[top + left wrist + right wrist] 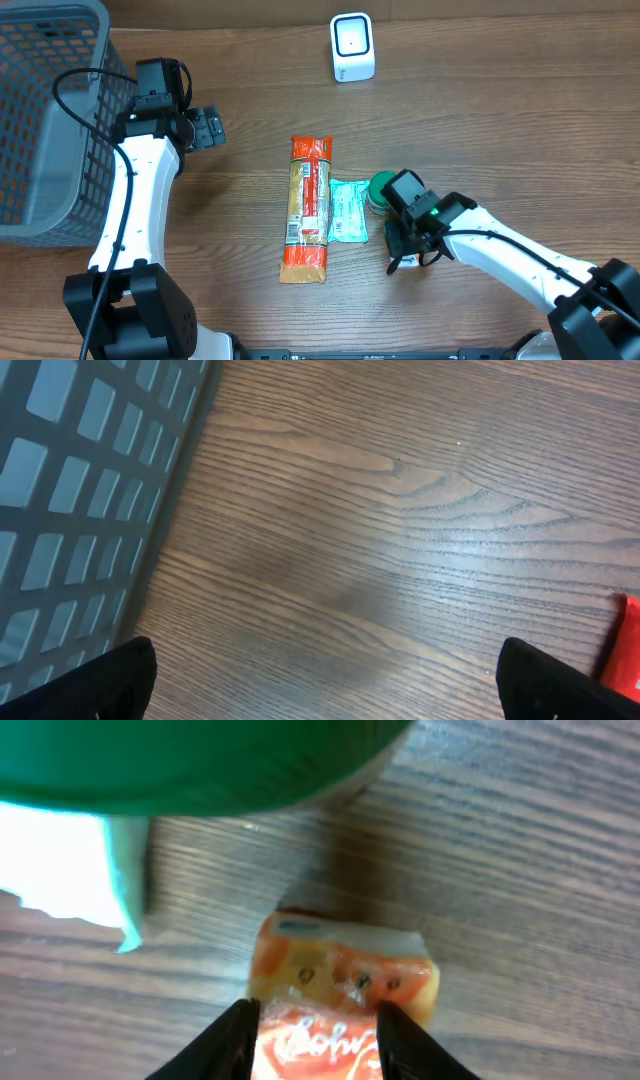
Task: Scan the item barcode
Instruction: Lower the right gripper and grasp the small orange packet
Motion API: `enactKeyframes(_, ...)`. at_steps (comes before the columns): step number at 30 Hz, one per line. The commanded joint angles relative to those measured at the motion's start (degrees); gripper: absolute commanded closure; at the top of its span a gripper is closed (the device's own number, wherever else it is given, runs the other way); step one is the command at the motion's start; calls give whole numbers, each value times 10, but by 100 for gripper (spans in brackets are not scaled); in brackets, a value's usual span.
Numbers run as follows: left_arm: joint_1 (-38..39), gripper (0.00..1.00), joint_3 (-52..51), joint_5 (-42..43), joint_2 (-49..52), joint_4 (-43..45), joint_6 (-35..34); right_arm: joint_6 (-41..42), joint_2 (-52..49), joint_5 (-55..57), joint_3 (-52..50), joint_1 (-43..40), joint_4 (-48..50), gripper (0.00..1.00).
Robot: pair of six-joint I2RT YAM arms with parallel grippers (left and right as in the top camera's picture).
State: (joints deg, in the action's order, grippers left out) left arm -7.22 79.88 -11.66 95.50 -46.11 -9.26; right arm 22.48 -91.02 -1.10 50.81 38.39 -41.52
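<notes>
Overhead: the scanner [352, 47] sits at the surface's [480, 120] far edge. The left end effector [210, 128] gapes wide beside the basket [50, 120], and the right end effector [402, 260] is toward the near edge.
Left wrist: wood grain and the basket wall.
Right wrist: fingers [238, 1038] parted, straddling an orange sachet [345, 970] beside a green lid [200, 765].

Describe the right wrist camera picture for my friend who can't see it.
A small orange packet sits between the black fingers of the right claw on a wooden table. Above it looms a blurred green lid, with a pale teal sachet at left.
</notes>
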Motion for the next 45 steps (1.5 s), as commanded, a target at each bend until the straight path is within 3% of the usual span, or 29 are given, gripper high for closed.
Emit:
enactKeyframes(1, 1, 0, 9, -3, 0, 0, -2, 0, 9, -9, 76, 1, -40, 57)
enactKeyframes(11, 2, 0, 9, -3, 1, 0, -2, 31, 9, -5, 92, 1, -161, 57)
enactKeyframes(16, 1, 0, 9, -3, 1, 0, -2, 61, 9, -16, 47, 2, -147, 58)
enactKeyframes(22, 2, 0, 9, -4, 1, 0, -2, 63, 9, -42, 19, 2, -114, 72)
enactKeyframes(45, 2, 0, 9, -3, 1, 0, -2, 93, 9, -65, -22, 2, -64, 69)
